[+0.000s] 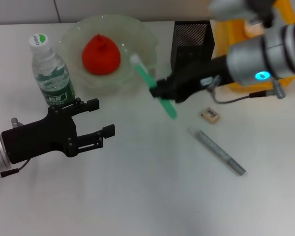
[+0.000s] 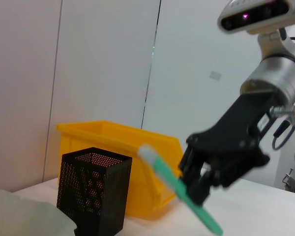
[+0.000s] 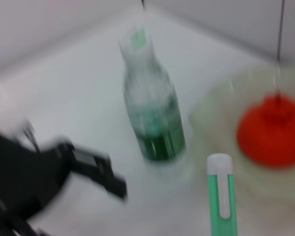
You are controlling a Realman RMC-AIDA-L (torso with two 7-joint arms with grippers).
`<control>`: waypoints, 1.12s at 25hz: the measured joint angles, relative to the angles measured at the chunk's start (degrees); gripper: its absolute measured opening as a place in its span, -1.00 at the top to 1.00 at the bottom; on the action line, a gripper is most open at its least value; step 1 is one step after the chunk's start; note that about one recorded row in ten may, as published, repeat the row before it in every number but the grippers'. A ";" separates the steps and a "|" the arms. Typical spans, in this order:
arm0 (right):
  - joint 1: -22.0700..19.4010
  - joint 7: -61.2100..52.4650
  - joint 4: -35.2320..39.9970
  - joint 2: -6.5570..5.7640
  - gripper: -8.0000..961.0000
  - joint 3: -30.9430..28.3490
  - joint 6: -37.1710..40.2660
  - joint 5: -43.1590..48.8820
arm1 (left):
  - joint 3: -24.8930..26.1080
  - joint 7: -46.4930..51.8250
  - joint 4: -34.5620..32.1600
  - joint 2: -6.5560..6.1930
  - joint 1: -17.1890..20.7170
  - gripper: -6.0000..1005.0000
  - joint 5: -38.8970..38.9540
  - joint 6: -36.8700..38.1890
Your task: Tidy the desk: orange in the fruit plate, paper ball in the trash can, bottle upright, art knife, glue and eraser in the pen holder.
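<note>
The right gripper (image 1: 162, 93) holds the green art knife (image 1: 153, 86) tilted above the tabletop (image 1: 137, 196), beside the black pen holder (image 1: 191, 42) at the far edge. The eraser (image 1: 210, 115) and glue (image 1: 217, 150) lie toward the right edge. The left gripper (image 1: 101, 118) hangs with fingers spread near the left edge, just before the upright bottle (image 1: 51, 71).

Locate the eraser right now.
In the head view the eraser lies flat on the desk, right of centre, just beyond the upper end of the grey pen-like tool and below the right end effector and black pen holder.
</note>
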State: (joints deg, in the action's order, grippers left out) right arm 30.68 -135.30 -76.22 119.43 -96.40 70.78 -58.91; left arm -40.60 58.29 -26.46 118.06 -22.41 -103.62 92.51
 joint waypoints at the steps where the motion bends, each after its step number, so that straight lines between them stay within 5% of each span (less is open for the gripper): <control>1: -1.28 3.04 0.25 0.07 0.63 -2.02 -0.02 -3.43 | 0.00 0.00 0.00 0.01 0.00 -0.58 0.00 0.00; 7: -6.39 20.84 4.12 0.40 0.63 -13.05 -0.05 -19.59 | 0.10 0.01 0.14 0.09 -0.02 -0.58 0.00 0.03; 12: -5.79 32.17 9.53 0.45 0.63 -18.56 -0.60 -26.48 | 0.10 -0.22 0.29 0.19 -0.01 -0.57 0.00 0.10; 28: 0.51 41.20 21.06 0.05 0.63 -20.08 -13.87 -28.23 | 0.08 -0.49 0.36 0.24 0.21 -0.58 0.00 0.57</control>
State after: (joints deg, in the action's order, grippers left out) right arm 31.19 -94.10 -55.17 119.49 -116.48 56.91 -87.14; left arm -40.52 57.80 -26.10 118.30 -22.20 -103.62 93.08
